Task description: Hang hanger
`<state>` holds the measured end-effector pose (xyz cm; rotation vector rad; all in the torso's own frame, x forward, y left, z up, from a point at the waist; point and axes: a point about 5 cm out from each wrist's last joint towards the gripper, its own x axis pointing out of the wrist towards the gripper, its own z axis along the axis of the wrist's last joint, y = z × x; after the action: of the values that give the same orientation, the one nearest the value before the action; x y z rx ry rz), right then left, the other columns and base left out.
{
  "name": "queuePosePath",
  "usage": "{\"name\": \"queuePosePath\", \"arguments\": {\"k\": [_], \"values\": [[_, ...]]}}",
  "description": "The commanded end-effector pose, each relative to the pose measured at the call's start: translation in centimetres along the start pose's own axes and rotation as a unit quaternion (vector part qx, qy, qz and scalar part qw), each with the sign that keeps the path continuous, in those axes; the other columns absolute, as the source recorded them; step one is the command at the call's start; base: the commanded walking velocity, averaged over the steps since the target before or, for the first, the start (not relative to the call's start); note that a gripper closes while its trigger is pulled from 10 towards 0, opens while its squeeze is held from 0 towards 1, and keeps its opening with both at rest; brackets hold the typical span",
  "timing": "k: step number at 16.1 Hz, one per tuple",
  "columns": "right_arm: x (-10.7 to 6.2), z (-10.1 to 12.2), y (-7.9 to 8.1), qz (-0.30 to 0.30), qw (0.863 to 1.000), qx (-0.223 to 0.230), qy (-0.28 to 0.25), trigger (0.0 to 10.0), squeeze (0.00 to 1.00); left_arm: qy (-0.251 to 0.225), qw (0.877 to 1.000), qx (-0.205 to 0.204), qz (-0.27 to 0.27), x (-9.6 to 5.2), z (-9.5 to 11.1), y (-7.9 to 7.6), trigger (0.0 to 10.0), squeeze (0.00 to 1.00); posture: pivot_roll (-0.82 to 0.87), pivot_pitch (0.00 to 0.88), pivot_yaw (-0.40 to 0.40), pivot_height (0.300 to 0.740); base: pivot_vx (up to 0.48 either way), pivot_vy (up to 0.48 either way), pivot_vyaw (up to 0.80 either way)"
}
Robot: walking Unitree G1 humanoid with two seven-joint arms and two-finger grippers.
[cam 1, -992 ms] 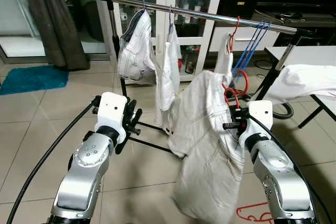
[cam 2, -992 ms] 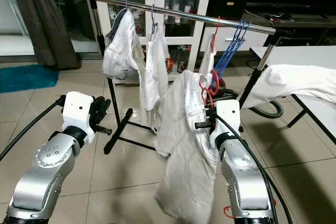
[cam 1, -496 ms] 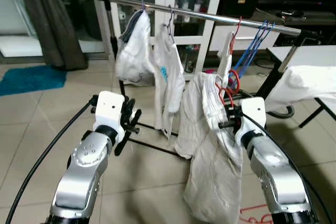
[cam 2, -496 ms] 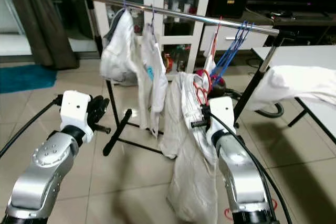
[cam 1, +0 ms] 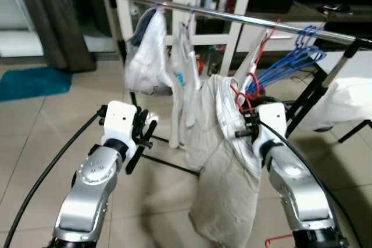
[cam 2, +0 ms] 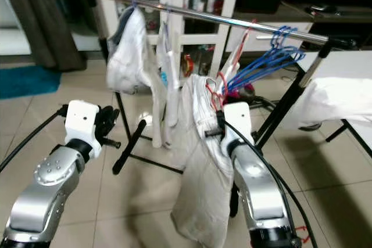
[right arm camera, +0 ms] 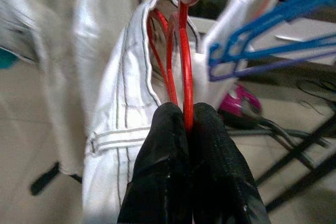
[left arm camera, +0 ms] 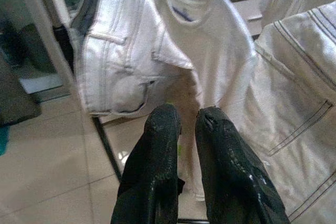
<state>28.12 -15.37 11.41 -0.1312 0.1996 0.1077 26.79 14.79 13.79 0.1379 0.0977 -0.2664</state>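
currently the red hanger (right arm camera: 184, 51) is pinched between the pressed-together jaws of the right gripper (right arm camera: 188, 124), with a pale pair of trousers (cam 1: 226, 166) draped from it. the load is held below the chrome rail (cam 1: 232, 17), just beside the bunch of blue hangers (cam 1: 290, 62) and near a white shirt (cam 1: 185, 79) already hung. the left gripper (left arm camera: 181, 124) is held out in front of the hung clothes, its jaws only slightly parted around nothing.

the hook is judged not yet over the rail. it could be caught on the blue hangers or on the red hanger (cam 1: 266, 33) already hung beside them if it is lifted too close to them. the thin wire could also be twisted in the jaws by the hanging weight of the trousers, so that the hook is turned away from the rail.

the hanger's hook is cut off at the edge of the right wrist view and shows only as a red curve above the right gripper in the head views, so its facing cannot be told. the head views are somewhat blurred, and the trouser hem is hard to make out against the floor (cam 1: 35, 120).
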Motion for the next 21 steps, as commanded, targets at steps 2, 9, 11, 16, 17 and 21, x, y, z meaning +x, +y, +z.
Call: {"name": "queuePosePath", "arguments": {"k": [2, 9, 11, 16, 17, 21], "values": [[-0.8, 1.0, -0.7, -0.021, 1.000, -0.010, -0.022, 10.0, 0.00, 0.000, 1.000, 0.006, -0.011, -0.3, 0.1, -0.3, 10.0, 0.00, 0.04, 0.018, -0.046, 0.740, 0.317, 0.000, 0.00], [-1.3, 0.4, -1.4, -0.060, 0.998, -0.011, -0.007, 10.0, 0.00, 0.003, 1.000, 0.009, -0.018, -0.3, 0.1, -0.5, 10.0, 0.00, 0.03, 0.024, -0.035, 0.740, 0.308, 0.000, 0.00], [-1.5, 0.0, -2.2, -0.089, 0.996, -0.020, 0.004, 10.0, 0.00, 0.003, 1.000, 0.010, -0.018, -0.4, 0.1, -0.5, 10.0, 0.00, 0.03, 0.027, -0.033, 0.740, 0.296, 0.000, 0.00], [-1.8, -1.0, -3.4, -0.125, 0.991, -0.036, 0.037, 10.0, 0.00, 0.005, 1.000, 0.011, -0.019, -0.5, 0.0, -0.5, 10.0, 0.00, 0.03, 0.028, -0.031, 0.740, 0.294, 0.000, 0.00], [-1.7, -0.8, -3.2, -0.116, 0.992, -0.033, 0.031, 10.0, 0.00, 0.006, 1.000, 0.011, -0.020, -0.5, 0.0, -0.5, 10.0, 0.00, 0.03, 0.026, -0.032, 0.740, 0.292, 0.000, 0.00], [-1.1, 0.0, -1.7, -0.062, 0.998, -0.013, 0.008, 10.0, 0.00, 0.003, 1.000, 0.012, -0.019, -0.4, 0.1, -0.4, 10.0, 0.00, 0.04, 0.017, -0.035, 0.740, 0.288, 0.000, 0.00]]}}
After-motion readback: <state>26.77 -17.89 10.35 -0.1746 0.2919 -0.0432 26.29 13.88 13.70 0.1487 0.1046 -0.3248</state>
